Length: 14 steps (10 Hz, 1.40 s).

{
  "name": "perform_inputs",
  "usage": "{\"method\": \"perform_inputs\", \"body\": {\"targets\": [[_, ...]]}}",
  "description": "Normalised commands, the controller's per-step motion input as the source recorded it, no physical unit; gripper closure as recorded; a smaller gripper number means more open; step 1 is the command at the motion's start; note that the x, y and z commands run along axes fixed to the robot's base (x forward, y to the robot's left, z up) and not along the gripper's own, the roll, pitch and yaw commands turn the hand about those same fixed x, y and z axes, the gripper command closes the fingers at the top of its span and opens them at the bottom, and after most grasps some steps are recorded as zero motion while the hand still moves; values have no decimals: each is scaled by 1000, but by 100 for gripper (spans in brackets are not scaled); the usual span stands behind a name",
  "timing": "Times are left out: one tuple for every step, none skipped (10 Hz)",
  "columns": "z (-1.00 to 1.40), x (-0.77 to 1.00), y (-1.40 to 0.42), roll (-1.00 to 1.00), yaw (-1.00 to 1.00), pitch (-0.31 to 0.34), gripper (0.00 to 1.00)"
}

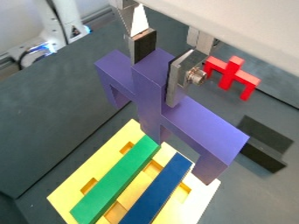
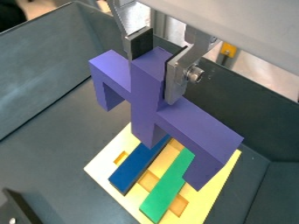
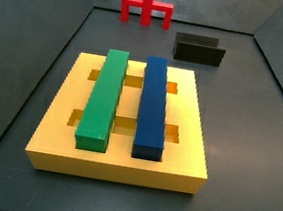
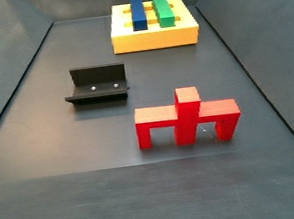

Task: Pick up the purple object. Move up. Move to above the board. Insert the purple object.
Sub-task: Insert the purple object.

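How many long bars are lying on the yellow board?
2. The green bar and the blue bar lie side by side along the board. The tool holds the purple object above them, so part of the board is hidden in the wrist views.

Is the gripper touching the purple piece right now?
Touching. In both wrist views the gripper has its silver fingers pressed against opposite sides of the purple piece's upright post, holding it in the air above the yellow board.
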Motion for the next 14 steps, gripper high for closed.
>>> {"method": "perform_inputs", "body": {"targets": [[0,29,-17,0,0,0,100],[-286,137,-29,-230,-169,-4,100],[-357,117,-177,-353,-69,-23,100],[-331,111,-411,-347,-14,-20,100],[-460,91,-560,-271,0,-23,100],[-780,0,-763,-106,54,-64,100],[-846,14,-726,-74,86,-59,100],[-811,40,-623,-13,97,-67,100],[-760,0,-494,86,103,-76,100],[-751,26,-177,170,126,-60,100],[-691,23,0,24,157,-47,100],[-677,69,-23,0,126,-23,100],[-523,134,-143,-29,97,0,100],[-409,80,-149,-24,134,0,100]]}}
